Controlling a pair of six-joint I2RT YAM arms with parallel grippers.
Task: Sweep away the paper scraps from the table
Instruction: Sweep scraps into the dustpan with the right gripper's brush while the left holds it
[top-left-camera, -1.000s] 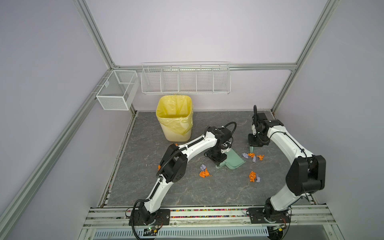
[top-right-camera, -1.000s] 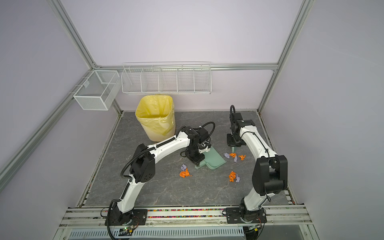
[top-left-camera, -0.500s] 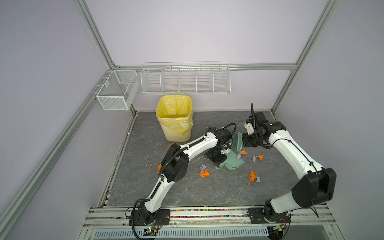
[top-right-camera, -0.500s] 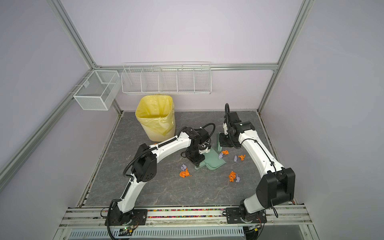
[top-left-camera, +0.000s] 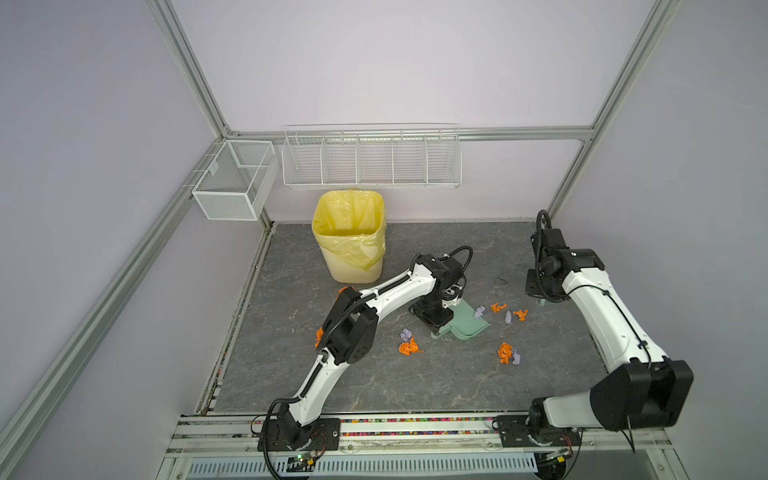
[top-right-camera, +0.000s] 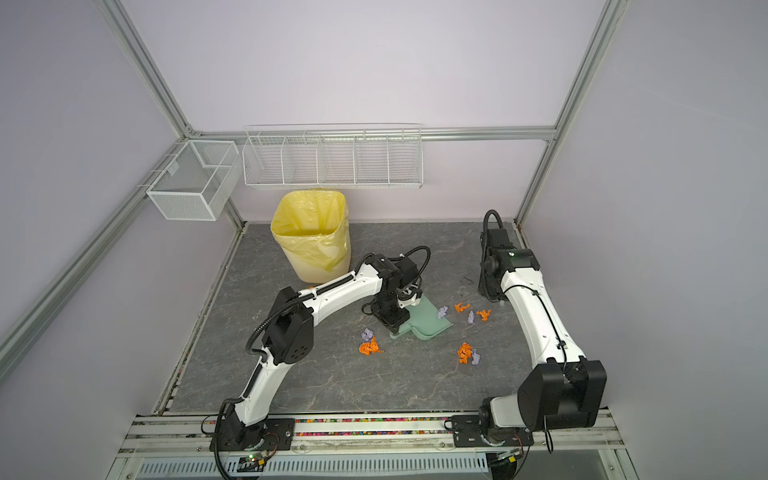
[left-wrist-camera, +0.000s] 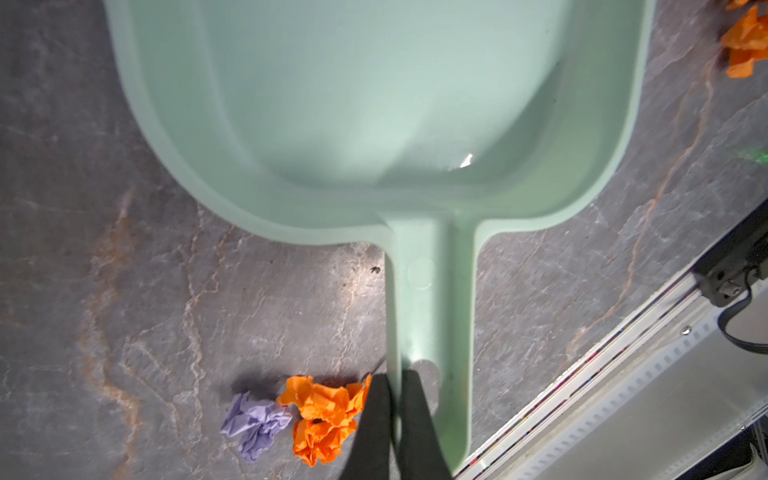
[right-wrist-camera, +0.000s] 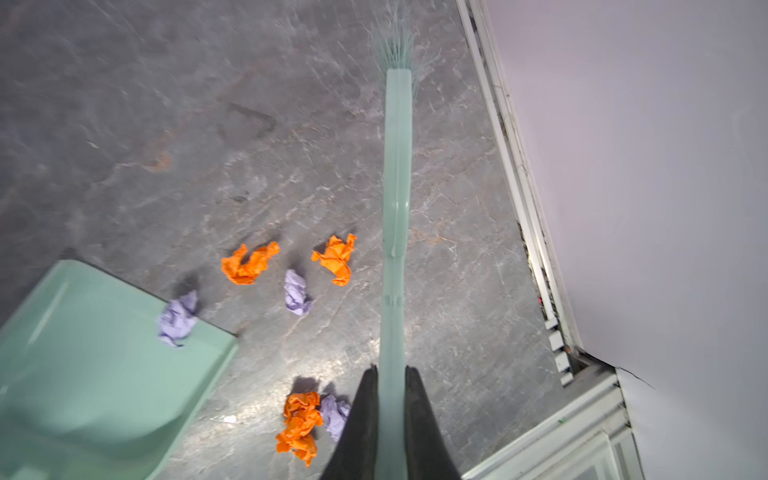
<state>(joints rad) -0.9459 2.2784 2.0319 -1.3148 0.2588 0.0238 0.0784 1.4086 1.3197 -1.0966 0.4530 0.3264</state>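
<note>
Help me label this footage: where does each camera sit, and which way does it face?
Both top views: high at the front, looking down on table, bin, whole left arm and right arm.
Left wrist: behind the left gripper, looking along the dustpan it grips; only fingers show.
Right wrist: behind the right gripper, looking along the brush it grips; only fingers show.
Shared: every view shows dustpan and scraps.

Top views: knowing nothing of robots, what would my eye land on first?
Bright orange and lavender paper scraps dot the middle of the dark table. There the left end effector grips a mint dustpan by its handle, and the right end effector holds a matching brush. A yellow-lined bin stands at the back left.
</note>
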